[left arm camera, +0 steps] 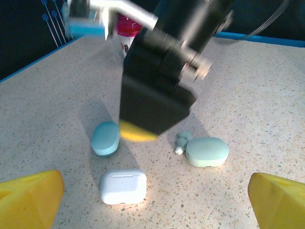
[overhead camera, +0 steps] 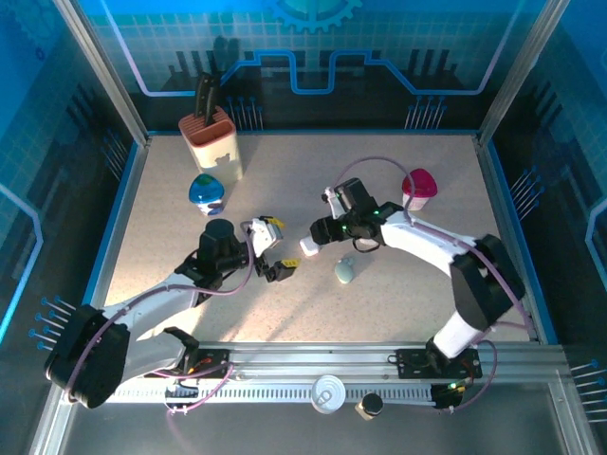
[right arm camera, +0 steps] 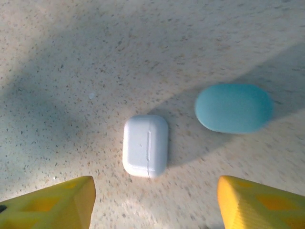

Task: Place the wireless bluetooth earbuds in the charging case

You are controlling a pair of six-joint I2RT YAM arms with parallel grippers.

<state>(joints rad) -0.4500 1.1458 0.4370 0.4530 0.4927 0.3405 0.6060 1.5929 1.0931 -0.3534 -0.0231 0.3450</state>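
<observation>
The right end effector (right arm camera: pixel 155 210) hangs over the white charging case (right arm camera: pixel 145 145) with its yellow fingers spread wide and nothing between them. The case lies flat on the counter (right arm camera: pixel 71 47) with its lid seam up, apparently shut. The left end effector (left arm camera: pixel 152 207) is also fully open and empty, well above the counter and facing the same case from the near side. The earbuds (left arm camera: pixel 181 142) sit as a small cluster of tiny pale pieces touching the left end of a mint case (left arm camera: pixel 207 151), well apart from the white case. A blue case (left arm camera: pixel 105 138) lies just beyond the white one. The first risk is the closed lid: unless one arm pins the light case while the other lifts the lid, it will likely skid or spin. The earbuds look glossy and very small, so a slightly off-centre pinch could flick one away. Because they rest against the mint case, a descending finger may also shove that case and scatter them. Both arms are crowded over one small patch, so they could collide. With three similar cases nearby, picking the wrong one is possible.
</observation>
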